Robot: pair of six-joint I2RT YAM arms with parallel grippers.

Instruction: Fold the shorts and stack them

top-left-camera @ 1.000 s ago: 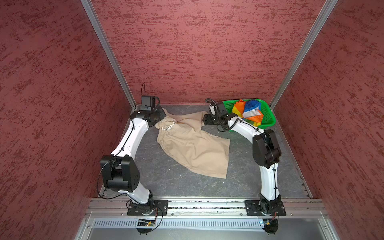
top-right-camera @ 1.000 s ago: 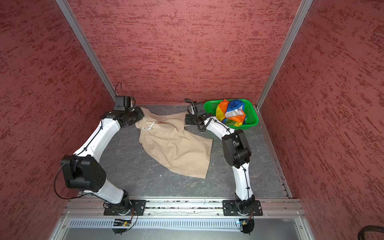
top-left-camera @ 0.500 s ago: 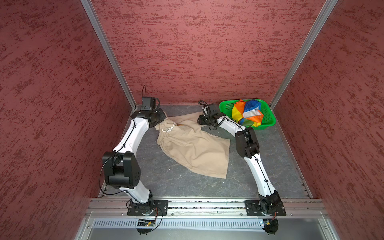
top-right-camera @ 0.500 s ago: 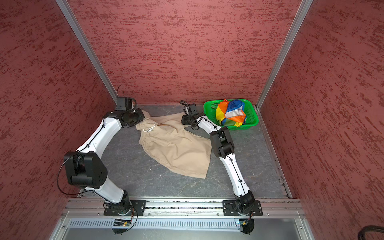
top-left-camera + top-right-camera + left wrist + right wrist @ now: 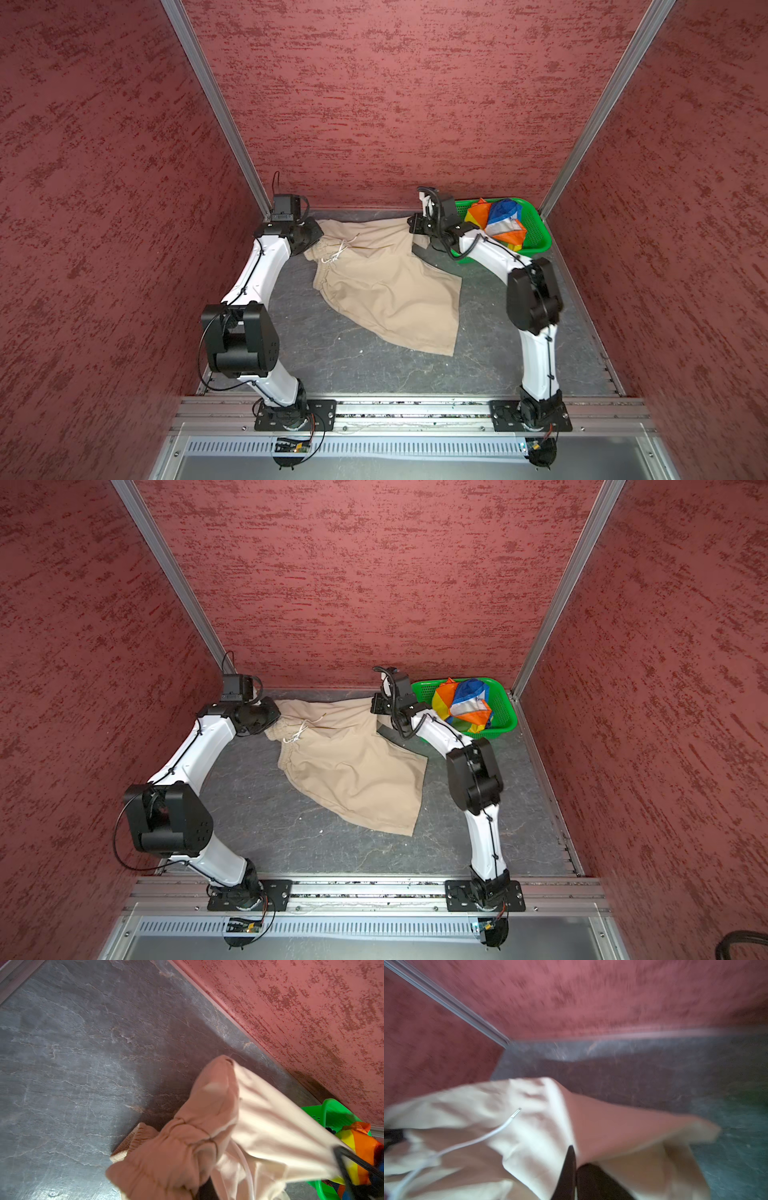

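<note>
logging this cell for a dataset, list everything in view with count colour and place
plain beige cotton shorts with white drawstring: one, beige, spread mid-tabletop, far edge held by both grippers
shiny rainbow-striped shorts: one, orange, blue, yellow, bunched in the basket
green perforated plastic basket: one, green, far right corner
grey stone-look tabletop: one, dark grey, under everything
red textured walls: three, red, left, back and right
aluminium rail: one, silver, near edge
left gripper: one, black, far left, shut on the beige shorts' waistband
right gripper: one, black, beside the basket, shut on the beige shorts' cloth
</note>
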